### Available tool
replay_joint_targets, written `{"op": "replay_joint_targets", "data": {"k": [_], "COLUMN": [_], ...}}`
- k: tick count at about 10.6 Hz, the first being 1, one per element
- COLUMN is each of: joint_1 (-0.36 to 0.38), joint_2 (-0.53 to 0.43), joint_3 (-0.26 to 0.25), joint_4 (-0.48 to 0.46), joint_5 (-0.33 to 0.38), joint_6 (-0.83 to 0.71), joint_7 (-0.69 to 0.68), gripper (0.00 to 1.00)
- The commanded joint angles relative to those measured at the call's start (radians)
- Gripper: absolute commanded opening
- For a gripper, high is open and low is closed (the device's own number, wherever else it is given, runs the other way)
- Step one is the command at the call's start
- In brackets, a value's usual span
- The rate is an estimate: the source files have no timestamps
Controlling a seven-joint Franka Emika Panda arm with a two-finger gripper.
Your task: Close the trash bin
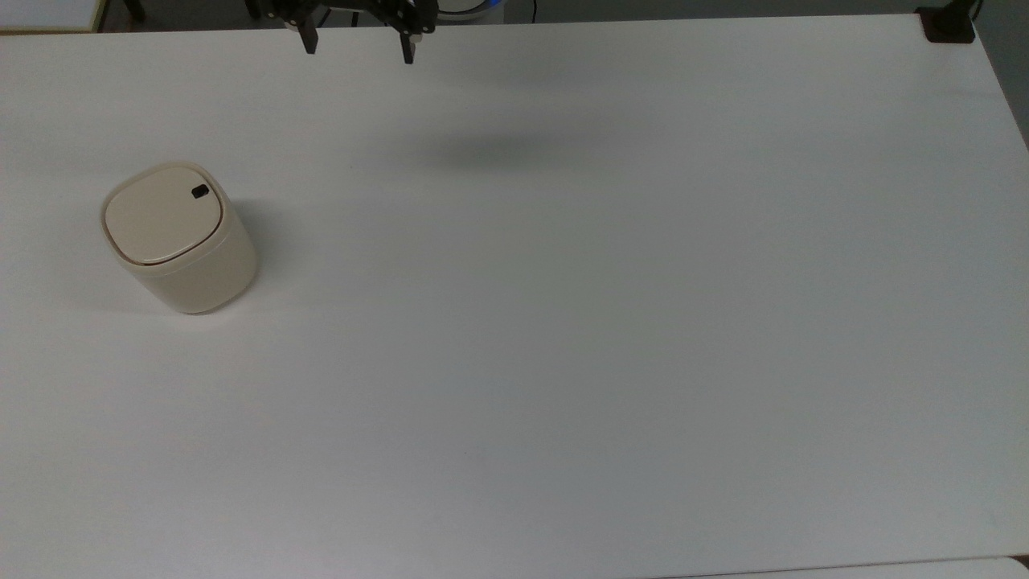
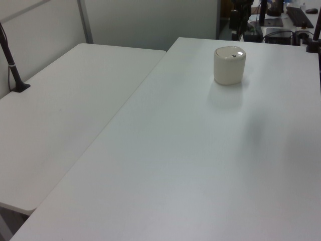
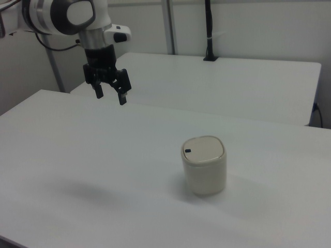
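The trash bin is a small cream-beige rounded pot standing on the white table at the top view's left. Its flat lid lies down flush on the rim, with the small black button showing at the edge. My gripper hangs high above the table at the top view's upper edge, well away from the bin. Its two black fingers stand apart with nothing between them.
The white table stretches wide to the top view's right of the bin. A second white table adjoins it at the left view's left. A black clamp sits at the top view's far right corner.
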Motion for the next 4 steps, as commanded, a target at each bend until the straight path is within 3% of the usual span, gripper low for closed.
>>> {"op": "replay_joint_targets", "data": {"k": [1,4], "joint_1": [0.009,0.009], "joint_2": [-0.014,-0.011], "joint_3": [-0.011,-0.022], "joint_4": [-0.023,-0.015], "joint_5": [0.017,0.014], "joint_6": [-0.003,-0.003], "joint_7": [-0.038,-0.038], "gripper": [1.0,1.0]}}
